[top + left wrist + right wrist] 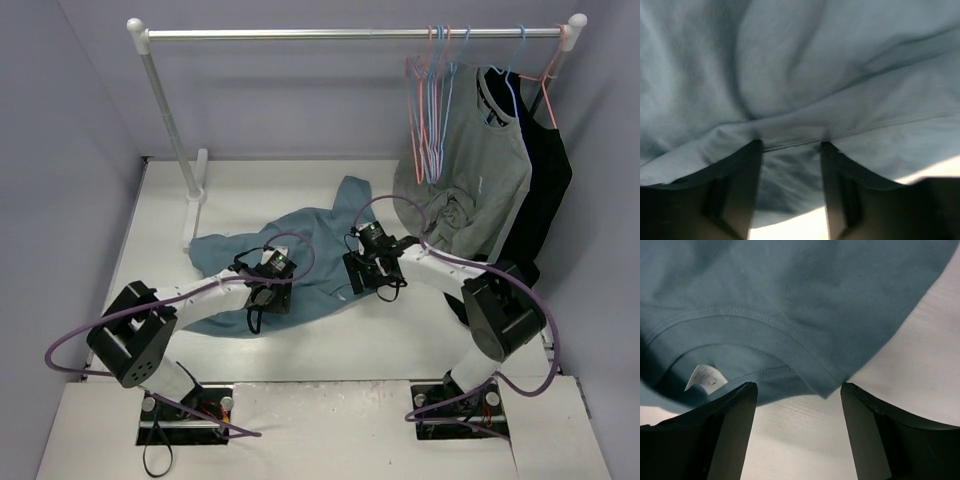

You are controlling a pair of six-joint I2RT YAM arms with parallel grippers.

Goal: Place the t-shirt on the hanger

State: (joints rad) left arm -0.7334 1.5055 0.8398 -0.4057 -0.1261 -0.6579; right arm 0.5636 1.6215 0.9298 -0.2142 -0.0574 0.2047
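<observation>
T-shirt, dusty teal-blue cotton (320, 228): lies crumpled on the white table (920, 365), under both sets of jaws. Not on any hanger yet.

Right gripper (797, 387): jaws apart, nothing between them. The ribbed collar edge comes to a point just ahead of the gap, nearer the right-hand finger. The small white neck tag (704, 377) sits just beyond the left-hand finger tip. Bare table shows below the gap.

Left gripper (790, 145): jaws apart, tips at a stitched hem that runs straight across the gap. Cloth fills everything beyond the tips. No pinch visible.

Hanger, thin salmon-pink wire (416, 105): well apart from both jaws, hooked on the metal rail (300, 34) among light-blue wire ones. A grey shirt (490, 160) and a black garment (550, 170) hang just past it.

Risks, my judgement:
- Right jaws closing here may catch front and back collar layers together; the neck opening would then be pinched shut against the hanger.
- The collar point sits off-centre in the gap, so the rib could slip out on closing.
- Left jaws could take one loose layer only; lifting would then bunch or twist the shirt.
- The hangers are crowded together, so the wrong wire could be taken.
</observation>
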